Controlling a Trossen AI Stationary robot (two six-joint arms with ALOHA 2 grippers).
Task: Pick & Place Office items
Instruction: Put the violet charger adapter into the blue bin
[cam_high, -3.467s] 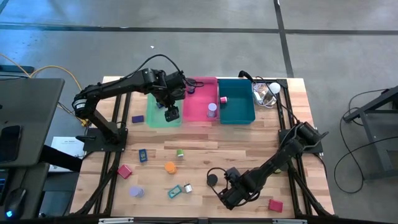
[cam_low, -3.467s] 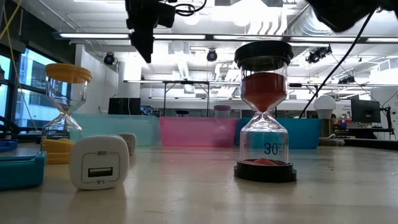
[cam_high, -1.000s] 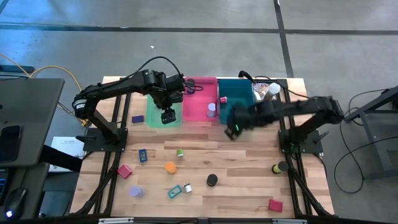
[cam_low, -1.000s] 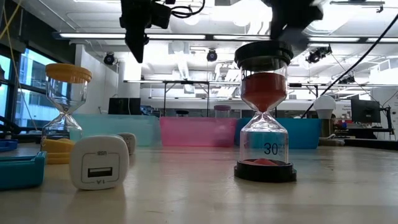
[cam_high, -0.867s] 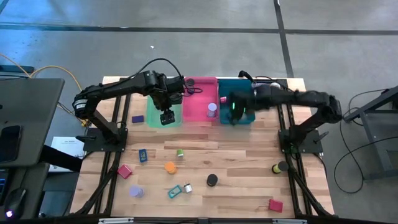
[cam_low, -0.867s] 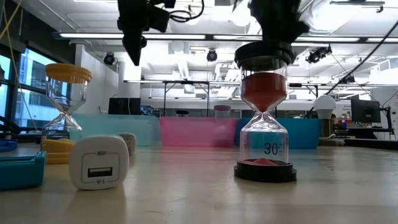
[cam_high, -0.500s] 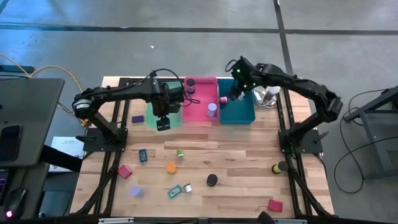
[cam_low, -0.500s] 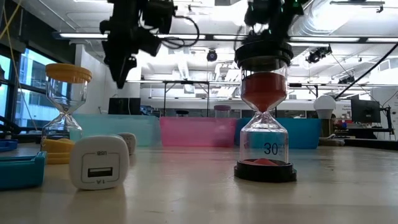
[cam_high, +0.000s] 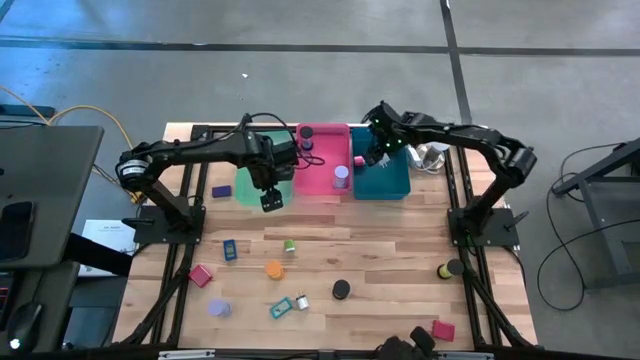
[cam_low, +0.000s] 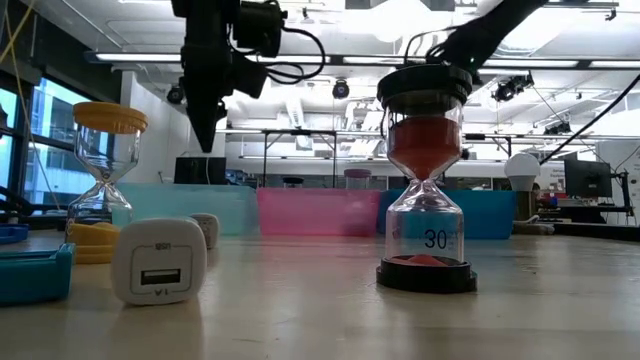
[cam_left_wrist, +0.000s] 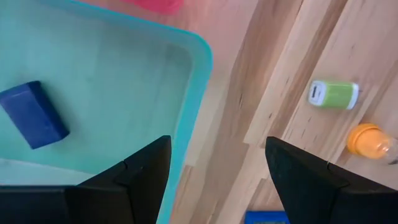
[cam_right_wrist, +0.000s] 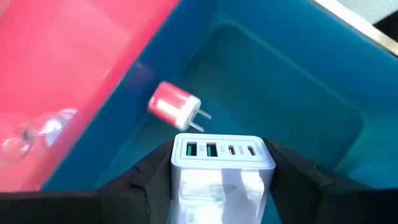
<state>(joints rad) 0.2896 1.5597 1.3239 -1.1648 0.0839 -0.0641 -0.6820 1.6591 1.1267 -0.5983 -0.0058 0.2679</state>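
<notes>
My right gripper (cam_high: 378, 150) hangs over the teal tray (cam_high: 392, 182) at the table's far side, shut on a white multi-port charger (cam_right_wrist: 222, 163). Below it a pink plug charger (cam_right_wrist: 174, 104) lies on the tray floor. My left gripper (cam_high: 271, 200) stands open and empty above the near right corner of the green tray (cam_high: 250, 185), and it also shows in the low view (cam_low: 206, 135). A blue block (cam_left_wrist: 32, 115) lies in that tray. A green charger (cam_left_wrist: 334, 94) and an orange hourglass (cam_left_wrist: 367, 138) rest on the wood nearby. My right gripper pinches the white charger between its two fingers (cam_right_wrist: 149, 180), one on each of its opposite side walls (cam_right_wrist: 180, 171). The port face points toward the wrist. The fingers slant down from above, and the charger is lifted clear above the teal tray's floor.
A pink tray (cam_high: 318, 160) with a purple cylinder (cam_high: 341, 176) stands between the other two. Small items lie on the near half: black hourglass (cam_high: 342, 289), blue block (cam_high: 230, 249), pink block (cam_high: 200, 275), teal clip (cam_high: 281, 307), red block (cam_high: 442, 329). A clear plastic lump (cam_high: 430, 152) sits far right.
My right gripper has swung from above the wood near the table's near edge toward the table's far edge, ending over the teal tray. My left gripper has sunk and shifted a little toward the near edge, onto the green tray's near right corner.
</notes>
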